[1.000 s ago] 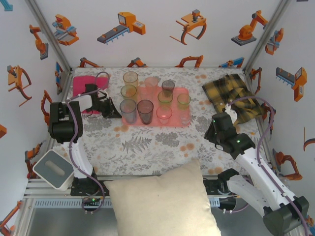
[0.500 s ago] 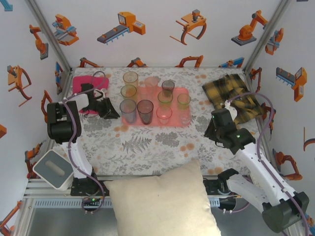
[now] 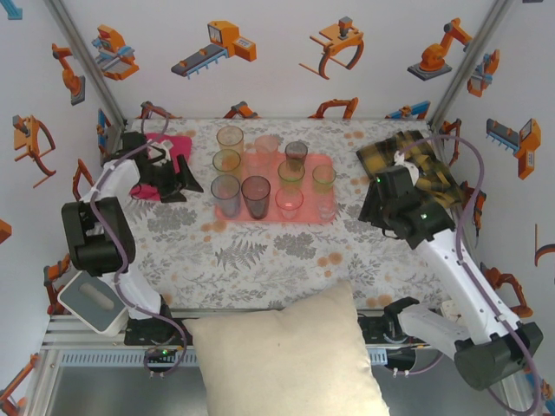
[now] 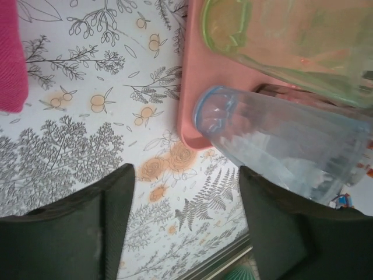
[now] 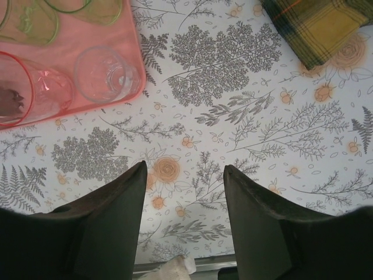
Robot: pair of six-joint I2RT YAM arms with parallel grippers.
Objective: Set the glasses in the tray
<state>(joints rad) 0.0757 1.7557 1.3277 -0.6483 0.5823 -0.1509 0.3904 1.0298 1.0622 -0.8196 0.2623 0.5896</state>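
Observation:
The salmon-pink tray [image 3: 270, 165] lies at the middle back of the table with several tinted glasses standing upright in it. A blue glass [image 3: 225, 194] stands in its near left corner, beside a smoky one [image 3: 256, 196]. My left gripper [image 3: 192, 184] hovers just left of the tray, open and empty. In the left wrist view the blue glass [image 4: 274, 146] and a green glass [image 4: 280, 41] stand on the tray [image 4: 191, 87], ahead of my gripper [image 4: 186, 181]. My right gripper [image 3: 369, 215] is open to the right of the tray. Its wrist view shows a clear glass [image 5: 108, 73] at the tray's corner [image 5: 137, 81], above my gripper [image 5: 185, 169].
A magenta cloth [image 3: 160, 152] lies behind my left gripper, and a yellow plaid cloth [image 3: 416, 165] at the back right. A cream pillow [image 3: 286, 355] covers the near edge. A white box [image 3: 91, 299] sits near the left arm's base. Printed walls enclose the table.
My left gripper has opened and drawn back to the left, away from the blue glass, which stays on the tray. My right gripper has opened wider and moved farther back.

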